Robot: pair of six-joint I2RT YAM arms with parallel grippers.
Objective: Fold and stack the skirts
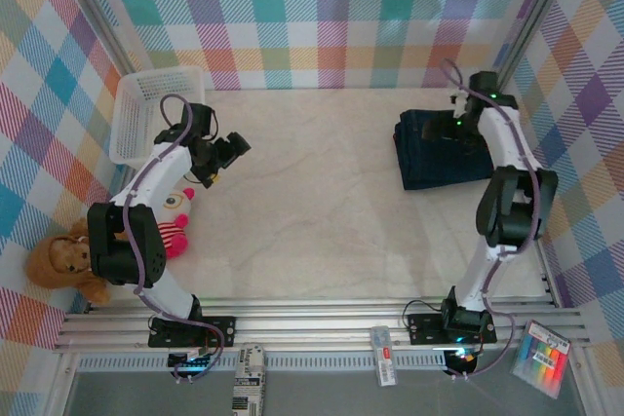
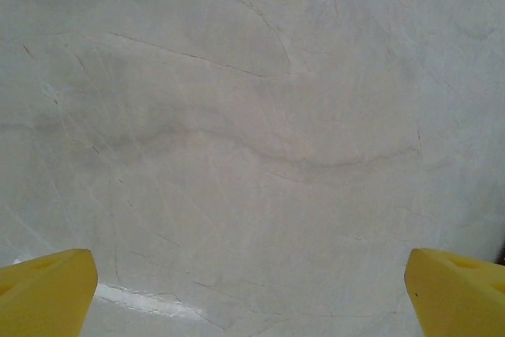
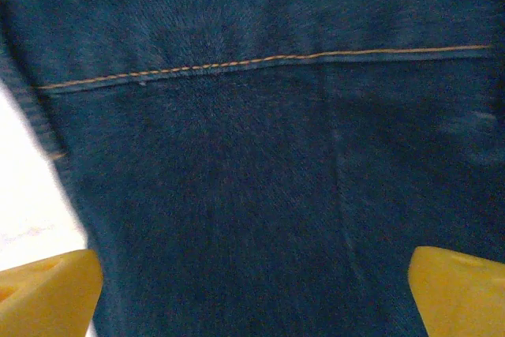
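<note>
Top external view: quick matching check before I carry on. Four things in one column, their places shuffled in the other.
Things:
1. denim skirt
2. white basket
3. brown plush toy
4. left gripper

Places:
A. far-left corner
B. near left, beside the left arm
C. far right side
D. over the bare table, jaws open

Pairs: 1-C, 2-A, 3-B, 4-D

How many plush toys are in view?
2. The brown plush sits at the near left edge. The pink plush lies just right of it, partly covered by the left arm. That arm could hide another.
</note>
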